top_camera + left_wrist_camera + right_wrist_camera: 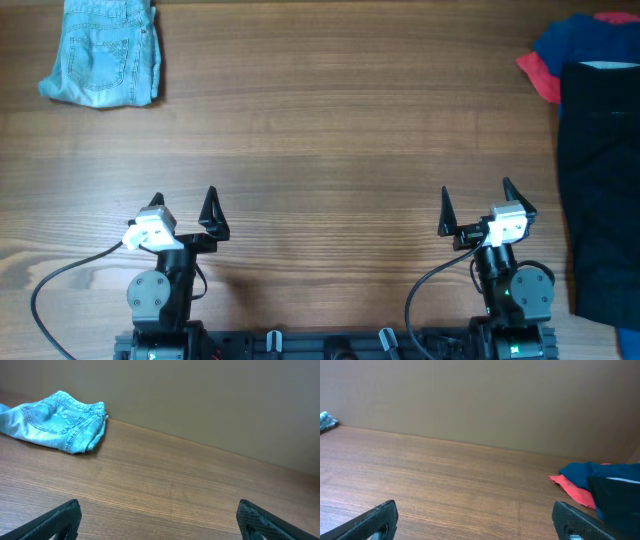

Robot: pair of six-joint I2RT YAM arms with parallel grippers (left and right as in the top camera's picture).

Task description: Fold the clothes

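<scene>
Folded light blue denim shorts [103, 52] lie at the table's far left corner, also seen in the left wrist view [60, 420]. At the right edge a black garment [602, 190] is spread out, with a dark blue one [590, 40] and a red one [540, 75] bunched behind it. The right wrist view shows the same pile: black garment [620, 497], dark blue one [585, 472], red one [575, 490]. My left gripper [185, 205] and right gripper [475, 203] sit near the front edge, both open and empty, the right one close beside the black garment.
Bare wooden table [330, 150] stretches between the shorts and the pile. A plain wall [210, 400] backs the far edge. The arm bases and cables [60, 285] line the front edge.
</scene>
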